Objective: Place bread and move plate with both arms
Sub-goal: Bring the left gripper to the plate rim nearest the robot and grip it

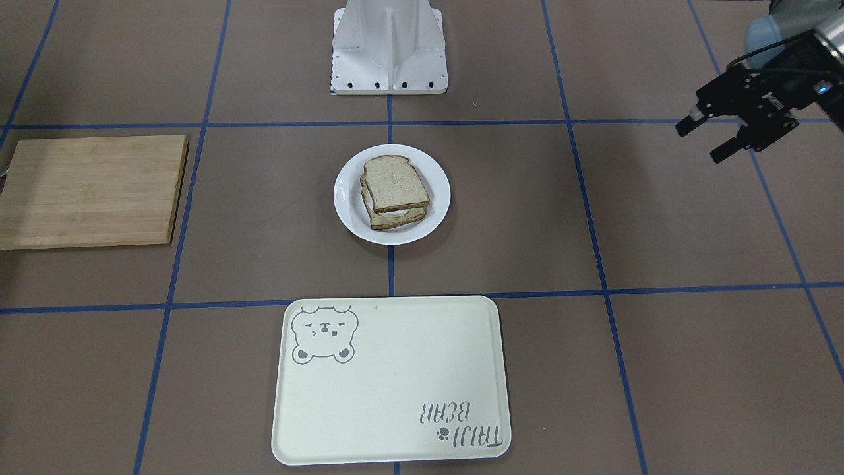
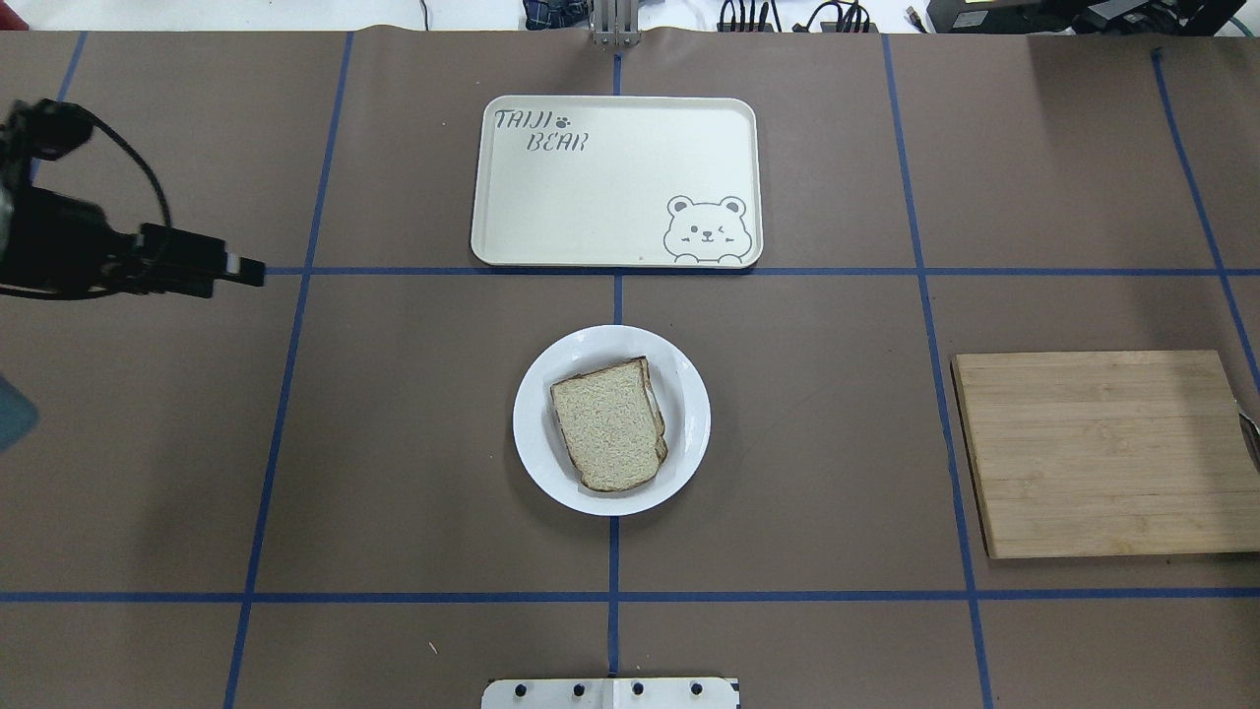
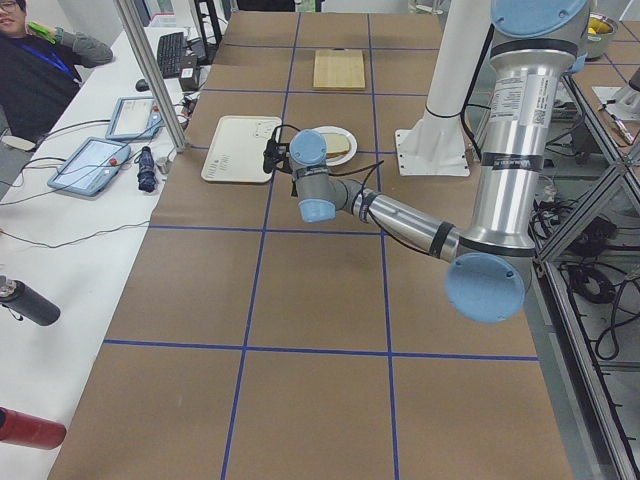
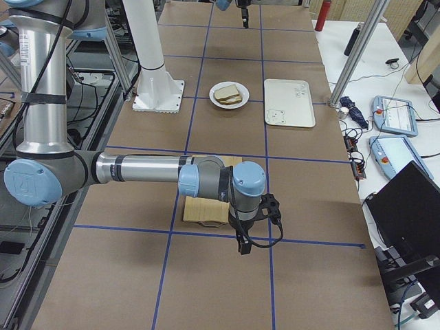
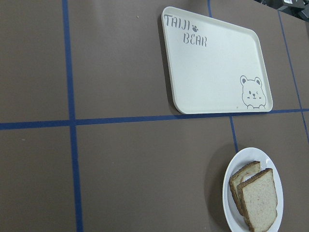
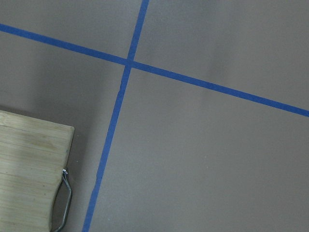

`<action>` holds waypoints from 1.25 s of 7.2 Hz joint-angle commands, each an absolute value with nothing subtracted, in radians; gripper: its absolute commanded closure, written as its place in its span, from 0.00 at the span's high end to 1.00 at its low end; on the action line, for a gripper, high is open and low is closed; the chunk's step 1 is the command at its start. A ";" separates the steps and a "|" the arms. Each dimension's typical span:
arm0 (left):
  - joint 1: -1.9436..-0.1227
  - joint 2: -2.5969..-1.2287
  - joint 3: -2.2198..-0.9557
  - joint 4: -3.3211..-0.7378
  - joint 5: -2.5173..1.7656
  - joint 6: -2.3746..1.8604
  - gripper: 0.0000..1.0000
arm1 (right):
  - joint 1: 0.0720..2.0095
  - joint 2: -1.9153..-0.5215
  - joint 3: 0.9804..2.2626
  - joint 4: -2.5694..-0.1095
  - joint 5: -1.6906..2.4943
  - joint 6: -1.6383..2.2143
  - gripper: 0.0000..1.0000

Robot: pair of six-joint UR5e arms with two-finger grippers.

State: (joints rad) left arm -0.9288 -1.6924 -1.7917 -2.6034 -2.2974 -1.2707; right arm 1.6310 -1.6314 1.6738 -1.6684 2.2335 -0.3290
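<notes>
The bread lies as the top slice of a small stack on the white plate at the table's middle; a strip of white shows between it and the slice below. The overhead view shows the bread centred on the plate. My left gripper hovers far off to the plate's side, open, with nothing between its fingers. From overhead the left gripper is seen side-on. My right gripper shows only in the exterior right view, beyond the cutting board's end; I cannot tell whether it is open or shut.
A cream bear tray lies just past the plate, away from the robot. A bamboo cutting board with a metal handle sits on the robot's right side. The white stand is behind the plate. A person sits at the side bench.
</notes>
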 commanded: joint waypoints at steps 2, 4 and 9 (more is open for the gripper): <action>-0.670 -1.758 -1.703 -2.759 -2.020 -1.439 0.98 | 1.632 -1.635 1.680 -1.672 2.233 -0.330 1.00; -0.538 -1.805 -1.686 -2.769 -1.869 -1.506 0.97 | 1.632 -1.634 1.680 -1.672 2.233 -0.328 1.00; -0.362 -1.879 -1.554 -2.873 -1.677 -1.540 0.68 | 1.631 -1.637 1.680 -1.672 2.230 -0.328 1.00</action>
State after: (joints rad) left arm -0.3718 -1.8539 -1.5986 -2.8428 -1.6875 -1.5174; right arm 1.6320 -1.6363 1.6794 -1.6721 2.2314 -0.3283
